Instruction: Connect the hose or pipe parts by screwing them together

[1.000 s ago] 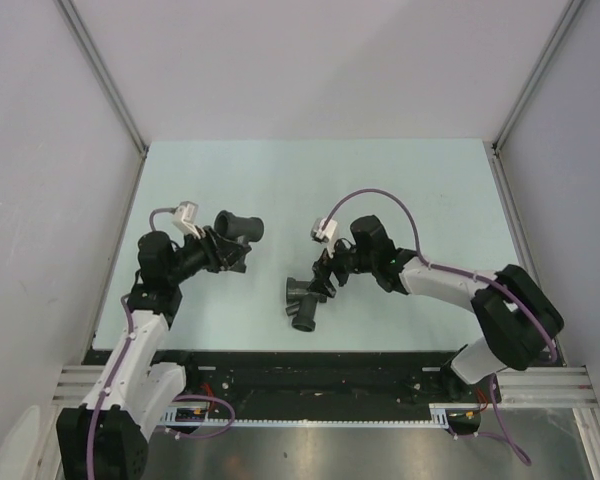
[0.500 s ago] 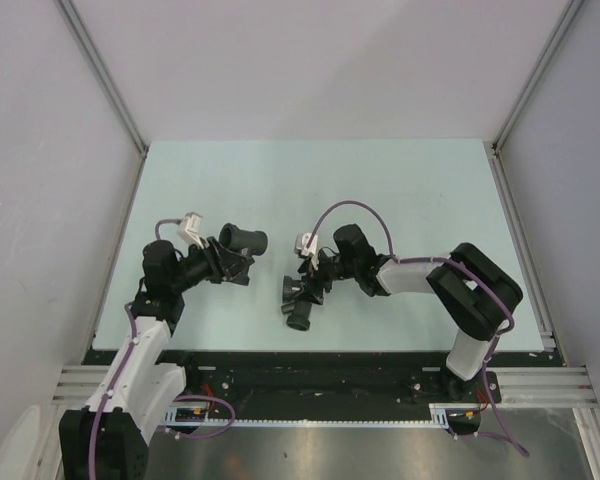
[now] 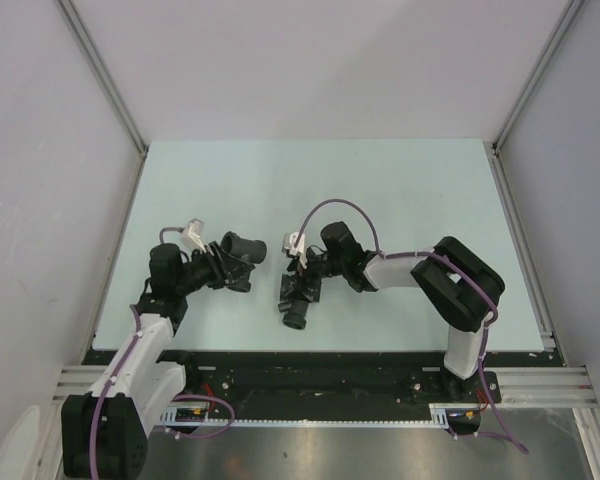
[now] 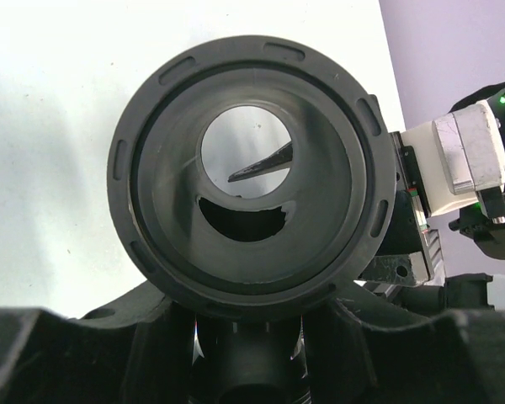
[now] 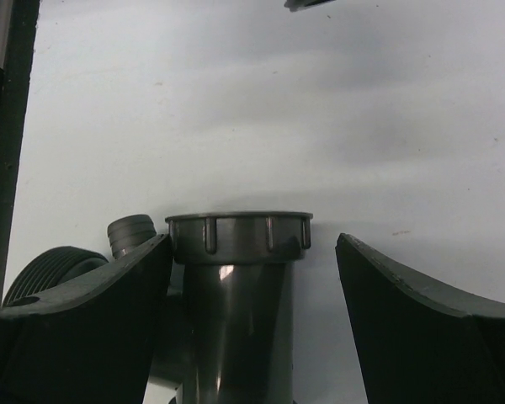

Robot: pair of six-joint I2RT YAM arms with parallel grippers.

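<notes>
The left arm [image 3: 170,275] leans toward 2 o'clock, its jaws gripping the wide-mouthed tube [image 3: 242,246] — the right arm [image 3: 400,272] reaches toward 9 o'clock, jaws open astride the branched fitting [image 3: 297,305], lying on the counter [image 3: 380,180] near 6 o'clock.

In the top view the right gripper [image 3: 308,280] covers the far end of the branched fitting [image 3: 297,306], and the two dark shapes merge there. In the right wrist view the fitting's lower body runs off the bottom edge, and one finger [image 5: 84,320] hides most of its threaded port [image 5: 46,273]. In the left wrist view the wide-mouthed tube [image 4: 252,177] fills the middle of the frame. It masks where the left gripper [image 4: 252,362] meets it, and the gripper itself is cut off at the bottom.
</notes>
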